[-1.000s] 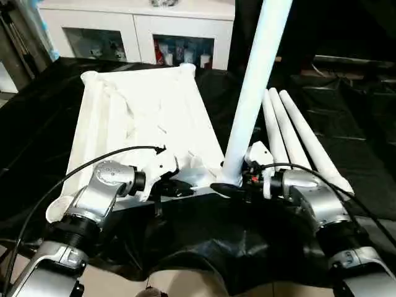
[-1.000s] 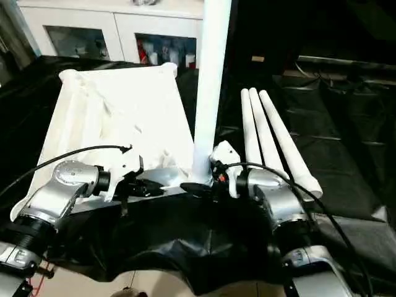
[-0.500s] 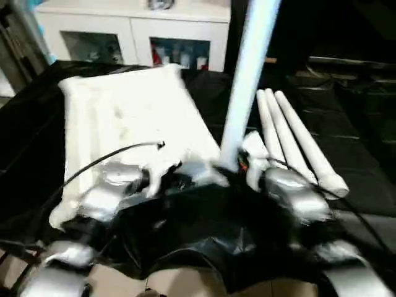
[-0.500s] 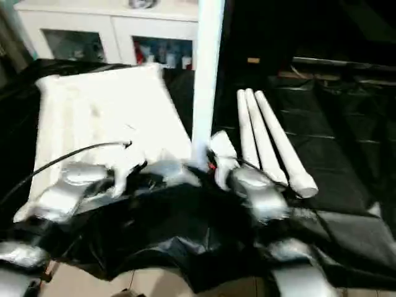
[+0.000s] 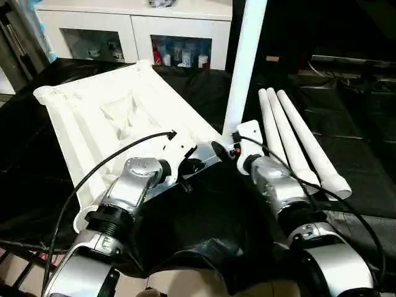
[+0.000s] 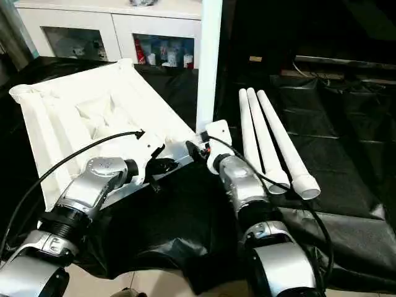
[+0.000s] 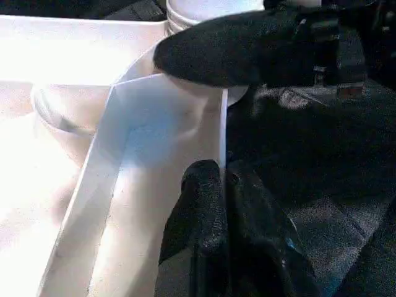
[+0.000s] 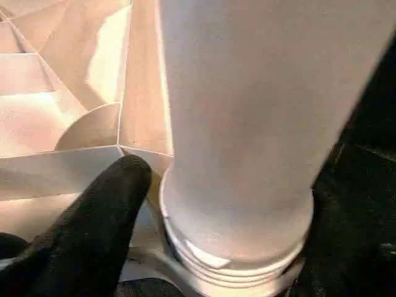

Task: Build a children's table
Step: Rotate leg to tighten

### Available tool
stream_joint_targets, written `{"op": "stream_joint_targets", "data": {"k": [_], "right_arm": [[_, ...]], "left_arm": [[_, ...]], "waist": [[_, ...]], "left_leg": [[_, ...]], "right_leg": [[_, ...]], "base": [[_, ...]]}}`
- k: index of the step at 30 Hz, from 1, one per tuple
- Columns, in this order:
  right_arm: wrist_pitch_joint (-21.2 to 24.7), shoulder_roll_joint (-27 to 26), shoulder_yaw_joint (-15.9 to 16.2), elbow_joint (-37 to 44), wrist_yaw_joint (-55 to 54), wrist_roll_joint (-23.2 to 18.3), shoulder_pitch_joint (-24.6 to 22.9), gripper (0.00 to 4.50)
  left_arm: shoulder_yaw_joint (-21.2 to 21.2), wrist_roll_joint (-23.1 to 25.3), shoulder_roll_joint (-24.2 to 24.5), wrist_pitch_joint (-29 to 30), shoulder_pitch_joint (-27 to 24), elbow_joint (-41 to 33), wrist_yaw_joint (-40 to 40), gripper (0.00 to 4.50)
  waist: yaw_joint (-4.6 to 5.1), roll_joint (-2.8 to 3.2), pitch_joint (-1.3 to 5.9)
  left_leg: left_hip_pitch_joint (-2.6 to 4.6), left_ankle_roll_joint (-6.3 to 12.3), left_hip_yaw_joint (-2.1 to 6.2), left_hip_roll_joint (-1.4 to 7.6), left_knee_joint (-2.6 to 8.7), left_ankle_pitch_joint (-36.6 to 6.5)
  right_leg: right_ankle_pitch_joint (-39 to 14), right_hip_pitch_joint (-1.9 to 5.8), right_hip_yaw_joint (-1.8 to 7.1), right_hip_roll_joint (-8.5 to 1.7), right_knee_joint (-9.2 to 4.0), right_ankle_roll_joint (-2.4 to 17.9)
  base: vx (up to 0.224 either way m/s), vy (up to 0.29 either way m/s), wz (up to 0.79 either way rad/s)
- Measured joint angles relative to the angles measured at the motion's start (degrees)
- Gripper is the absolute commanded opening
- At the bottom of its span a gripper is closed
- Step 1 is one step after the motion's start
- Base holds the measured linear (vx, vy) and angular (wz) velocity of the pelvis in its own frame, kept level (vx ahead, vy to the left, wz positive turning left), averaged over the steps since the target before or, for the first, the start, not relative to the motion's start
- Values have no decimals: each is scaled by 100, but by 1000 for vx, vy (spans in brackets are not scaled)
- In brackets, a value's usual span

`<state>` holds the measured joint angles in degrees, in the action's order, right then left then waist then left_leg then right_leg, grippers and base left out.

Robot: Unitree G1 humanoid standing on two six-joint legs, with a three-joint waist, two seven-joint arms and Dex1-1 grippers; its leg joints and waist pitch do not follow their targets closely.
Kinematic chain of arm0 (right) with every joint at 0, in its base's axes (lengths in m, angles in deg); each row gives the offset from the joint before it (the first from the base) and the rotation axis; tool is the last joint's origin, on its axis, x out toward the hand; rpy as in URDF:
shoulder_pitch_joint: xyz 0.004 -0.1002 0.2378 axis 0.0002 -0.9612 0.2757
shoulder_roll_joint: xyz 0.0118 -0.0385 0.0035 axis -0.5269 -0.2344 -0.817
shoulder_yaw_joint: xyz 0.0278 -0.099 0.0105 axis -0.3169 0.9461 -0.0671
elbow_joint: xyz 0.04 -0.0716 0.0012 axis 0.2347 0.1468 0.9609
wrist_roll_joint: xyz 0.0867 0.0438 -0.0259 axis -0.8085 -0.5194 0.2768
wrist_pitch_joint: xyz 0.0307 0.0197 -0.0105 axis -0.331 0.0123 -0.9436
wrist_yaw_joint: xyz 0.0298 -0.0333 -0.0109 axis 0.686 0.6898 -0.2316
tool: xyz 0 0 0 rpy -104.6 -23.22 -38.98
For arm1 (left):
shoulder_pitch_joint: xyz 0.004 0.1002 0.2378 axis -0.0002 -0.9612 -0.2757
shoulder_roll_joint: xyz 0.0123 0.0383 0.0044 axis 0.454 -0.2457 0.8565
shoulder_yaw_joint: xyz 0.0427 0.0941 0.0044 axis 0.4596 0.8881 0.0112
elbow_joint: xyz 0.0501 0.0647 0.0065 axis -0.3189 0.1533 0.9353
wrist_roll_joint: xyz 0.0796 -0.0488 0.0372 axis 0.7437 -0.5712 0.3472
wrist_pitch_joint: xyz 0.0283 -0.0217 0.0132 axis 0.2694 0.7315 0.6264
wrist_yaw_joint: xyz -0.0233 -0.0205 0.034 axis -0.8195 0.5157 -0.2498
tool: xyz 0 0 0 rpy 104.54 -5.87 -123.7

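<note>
Left eye view has the tabletop (image 5: 117, 117) lying underside up on the black sheet (image 5: 204, 229), 1 leg (image 5: 244, 62) standing upright in its near corner socket, 3 spare legs (image 5: 297, 139) lying side by side just to the right. Right gripper (image 5: 226, 148) straddles that leg's base, fingers spread around it, not clamping. Left gripper (image 5: 189, 167) is clenched on the tabletop's near edge, steadying it. Looks like leg 1 is being seated; next, check its threaded collar is fully home, then fetch another leg.
</note>
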<state>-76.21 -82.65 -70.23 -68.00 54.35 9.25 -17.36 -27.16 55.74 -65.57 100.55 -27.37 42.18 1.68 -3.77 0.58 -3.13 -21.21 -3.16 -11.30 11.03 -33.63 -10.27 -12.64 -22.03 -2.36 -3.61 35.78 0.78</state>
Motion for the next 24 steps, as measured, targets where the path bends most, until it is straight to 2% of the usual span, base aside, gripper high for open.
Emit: {"op": "stream_joint_targets", "data": {"k": [4, 8, 9, 13, 16, 19, 22, 24], "right_arm": [[7, 170, -48, 261, -133, -11, -156, 387], [140, 239, -135, 725, -122, -55, -441, 387], [195, 244, -166, 804, -119, -75, -481, 391], [499, 329, -149, 1696, -90, -118, -1008, 391], [726, 349, -22, 2134, 29, -118, -1209, 391], [938, 413, 105, 2457, 201, -112, -1352, 391], [1205, 480, 337, 2817, 444, -100, -1452, 391], [1373, 604, 412, 3055, 543, -64, -1555, 391]], "left_arm": [[14, 66, -242, -99, 242, 367, 289, 0], [15, 100, -368, -256, 347, 540, 555, 0], [8, 100, -390, -340, 349, 577, 591, 44], [-125, -48, -559, -777, 348, 565, 632, 61], [-113, -66, -550, -928, 346, 484, 669, 98], [-140, -61, -453, -991, 308, 291, 844, 98], [-467, 70, 42, -880, 115, -166, 1334, 98], [-817, 158, 458, -658, -41, -526, 1601, 98]], "waist": [[-83, -3, -4], [-117, -4, -5], [-121, -4, -5], [-178, -26, -9], [-129, -37, -15], [-96, -48, -21], [-15, -62, -28], [-1, -72, -32]], "left_leg": [[-7, 8, -9, -7, -5, 4], [-20, 24, -11, -4, 3, 5], [-26, 33, -11, -2, 4, 11], [-100, 47, -4, 0, -12, 16], [-112, 61, -6, 0, -36, 9], [-105, 58, -7, 4, -38, 10], [-96, 43, -3, 23, -38, 13], [-98, 29, -3, 34, -37, 12]], "right_leg": [[1, 0, 3, -11, -3, 0], [0, -14, -3, -11, -9, -5], [0, -20, -6, -9, -8, -5], [3, -75, -15, -10, -3, -12], [10, -88, -9, -11, 6, -24], [12, -89, -5, -9, 14, -27], [12, -89, -3, 13, 25, -27], [12, -90, -10, 20, 27, -27]], "base": [[0, 0, 0], [0, 0, 0], [0, 0, 0], [0, 0, 0], [0, 0, 0], [0, 0, 0], [0, 0, 0], [0, 0, 0]]}}
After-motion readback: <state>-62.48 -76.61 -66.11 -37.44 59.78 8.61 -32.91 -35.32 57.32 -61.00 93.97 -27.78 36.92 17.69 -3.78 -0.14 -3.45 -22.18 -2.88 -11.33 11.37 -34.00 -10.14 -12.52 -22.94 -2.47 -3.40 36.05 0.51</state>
